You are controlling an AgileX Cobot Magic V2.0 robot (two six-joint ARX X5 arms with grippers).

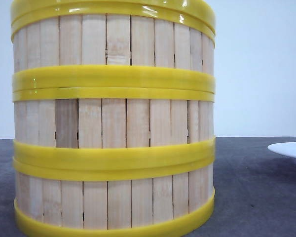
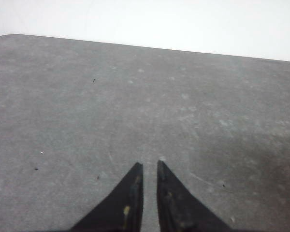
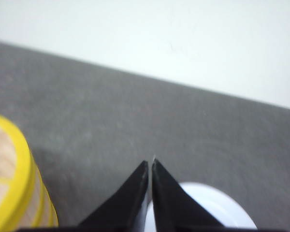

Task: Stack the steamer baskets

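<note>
Three steamer baskets [image 1: 113, 123] stand stacked in one column, filling the left and middle of the front view; pale slats alternate with yellow rims. A part of the stack's yellow rim [image 3: 12, 183] shows at the edge of the right wrist view. My right gripper [image 3: 150, 164] is shut with nothing between its fingers, above the table beside the stack and over a white plate. My left gripper [image 2: 150, 165] hangs over bare grey table, its fingers nearly together with a thin gap, holding nothing. Neither gripper shows in the front view.
A white plate [image 1: 291, 150] sits on the grey table [image 1: 256, 197] to the right of the stack; its rim [image 3: 217, 203] shows under my right gripper. A pale wall lies behind the table's far edge.
</note>
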